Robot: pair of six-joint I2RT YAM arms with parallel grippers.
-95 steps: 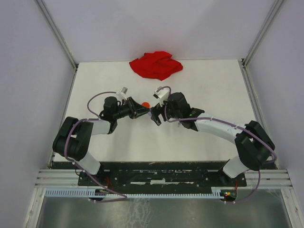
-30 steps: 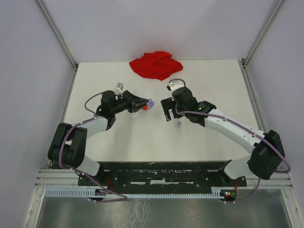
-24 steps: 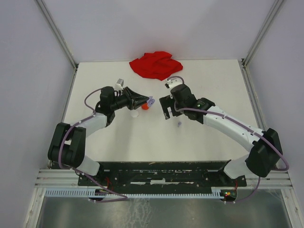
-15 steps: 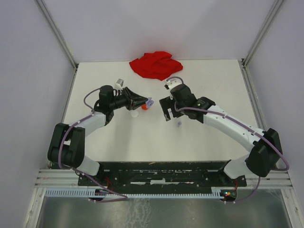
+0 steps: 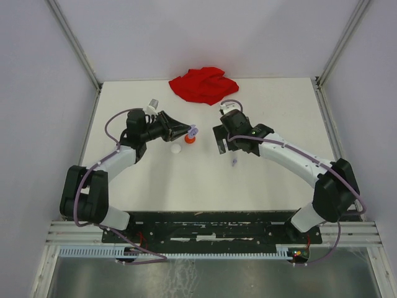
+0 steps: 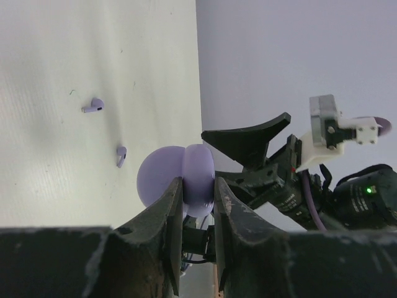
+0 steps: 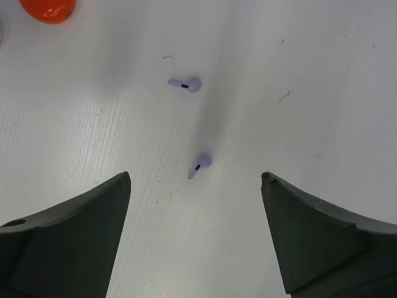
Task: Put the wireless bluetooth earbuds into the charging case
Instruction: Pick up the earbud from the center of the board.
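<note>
My left gripper (image 5: 188,131) is shut on a round lavender charging case (image 5: 193,130) and holds it above the table; in the left wrist view the case (image 6: 185,180) sits clamped between my fingers, showing two round halves. Two lavender earbuds (image 7: 185,84) (image 7: 198,166) lie loose on the white table, seen small in the top view (image 5: 234,162) and in the left wrist view (image 6: 93,105) (image 6: 121,155). My right gripper (image 7: 195,236) is open and empty, hovering over the nearer earbud; in the top view it (image 5: 220,141) is right of the case.
A red round case (image 5: 190,139) and a white round disc (image 5: 176,149) lie just below my left gripper's tip; the red case also shows in the right wrist view (image 7: 48,7). A crumpled red cloth (image 5: 203,84) lies at the table's far edge.
The two grippers, close together 3.2 s ago, have parted. My left gripper has drawn back and up with the lavender case. My right gripper has shifted to the right, still open.
</note>
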